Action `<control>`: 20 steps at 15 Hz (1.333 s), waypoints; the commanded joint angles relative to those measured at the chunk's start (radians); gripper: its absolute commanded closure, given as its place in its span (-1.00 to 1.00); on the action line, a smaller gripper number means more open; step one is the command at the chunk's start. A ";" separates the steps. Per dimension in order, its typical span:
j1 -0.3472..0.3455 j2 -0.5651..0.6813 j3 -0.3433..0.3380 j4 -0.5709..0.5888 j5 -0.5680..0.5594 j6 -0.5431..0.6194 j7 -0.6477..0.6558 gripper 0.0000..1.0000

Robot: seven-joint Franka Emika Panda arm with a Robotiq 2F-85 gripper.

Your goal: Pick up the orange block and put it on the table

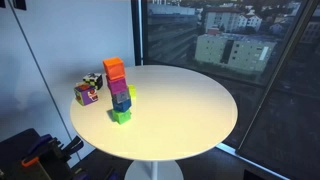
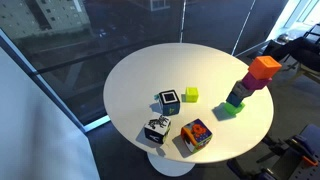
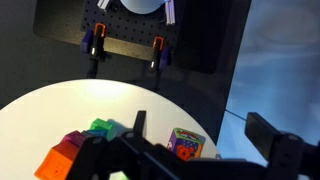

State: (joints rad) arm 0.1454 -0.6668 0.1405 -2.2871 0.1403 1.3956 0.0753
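The orange block [image 1: 114,69] sits on top of a leaning stack, over a magenta cube [image 2: 250,85] and a green cube [image 2: 232,108] at the bottom. The stack stands near the edge of the round white table [image 1: 190,100], which shows in both exterior views [image 2: 140,75]. In the wrist view the orange block [image 3: 55,160] lies at the lower left, left of my gripper [image 3: 203,128]. The gripper is open and empty, above the table and apart from the stack. The arm does not show in either exterior view, except for the gripper tips at the top left edge of the first.
A multicoloured cube [image 2: 195,135], two black-and-white cubes [image 2: 156,130] [image 2: 169,101] and a small yellow-green cube [image 2: 190,95] lie on the table. The multicoloured cube [image 3: 185,143] lies well below my fingers. A black pegboard with orange clamps [image 3: 125,40] stands beyond the table. Glass windows surround it.
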 commanded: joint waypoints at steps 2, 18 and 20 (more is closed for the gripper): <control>-0.009 0.000 0.006 0.003 0.003 -0.003 -0.004 -1.00; -0.046 0.023 0.000 0.010 -0.088 0.054 0.000 -1.00; -0.058 0.026 -0.004 0.008 -0.117 0.081 0.003 -1.00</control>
State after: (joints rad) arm 0.1065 -0.6491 0.1406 -2.2875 0.0630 1.4452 0.0751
